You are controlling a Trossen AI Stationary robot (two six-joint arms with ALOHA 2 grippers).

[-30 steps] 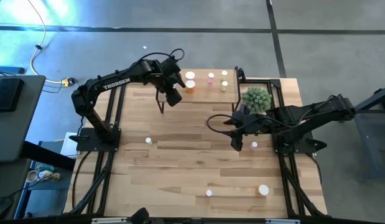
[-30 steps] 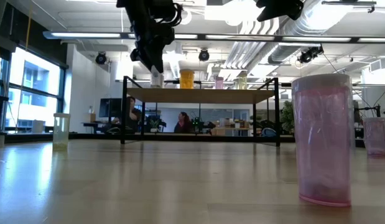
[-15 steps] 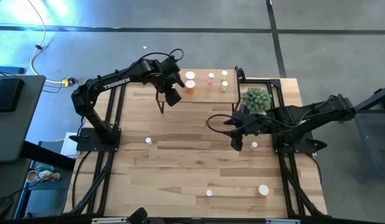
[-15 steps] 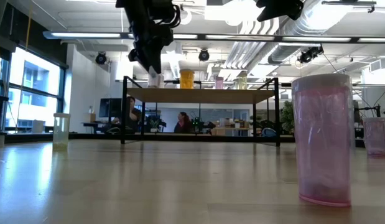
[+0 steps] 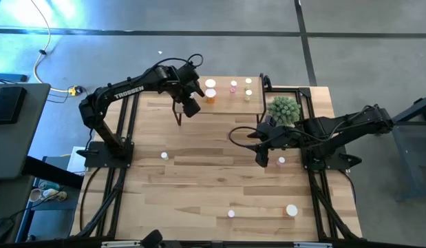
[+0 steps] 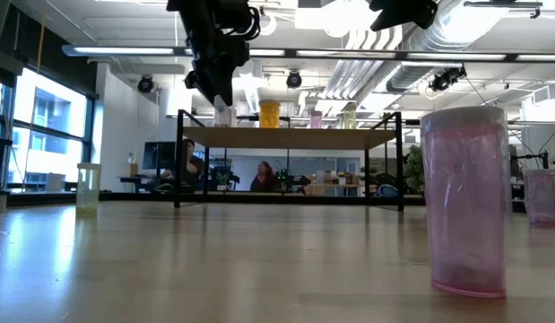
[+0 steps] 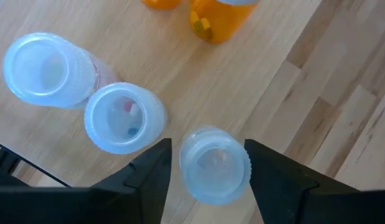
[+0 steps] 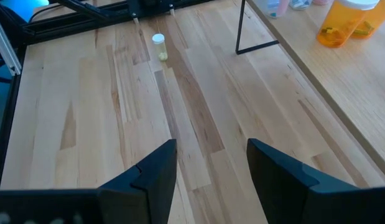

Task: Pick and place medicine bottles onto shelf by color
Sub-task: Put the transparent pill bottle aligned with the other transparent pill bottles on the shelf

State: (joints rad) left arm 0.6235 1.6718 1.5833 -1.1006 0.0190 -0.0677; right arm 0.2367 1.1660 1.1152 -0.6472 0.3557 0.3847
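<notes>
The shelf (image 5: 223, 103) stands at the table's far edge. On it are two orange bottles (image 5: 210, 90), a pink one (image 5: 233, 86), two pale yellow-green ones (image 5: 248, 90) and, at its left end, three clear bottles. My left gripper (image 7: 211, 180) hangs open over that left end and points steeply down. Its fingers stand on either side of the nearest clear bottle (image 7: 214, 163), which stands upright on the board beside the other two (image 7: 124, 118) (image 7: 46, 68). My right gripper (image 8: 211, 186) hovers open and empty above the table's right middle (image 5: 261, 160).
Loose bottles stand on the table: a pale one (image 5: 164, 156) at the left, a pink one (image 5: 281, 160) beside my right gripper, another pink one (image 5: 231, 213) and a white-capped one (image 5: 291, 210) near the front edge. A green spiky plant (image 5: 283, 109) stands by the shelf's right end.
My left gripper has opened a little around the clear bottle without moving away. The bottle stays upright on the shelf.
</notes>
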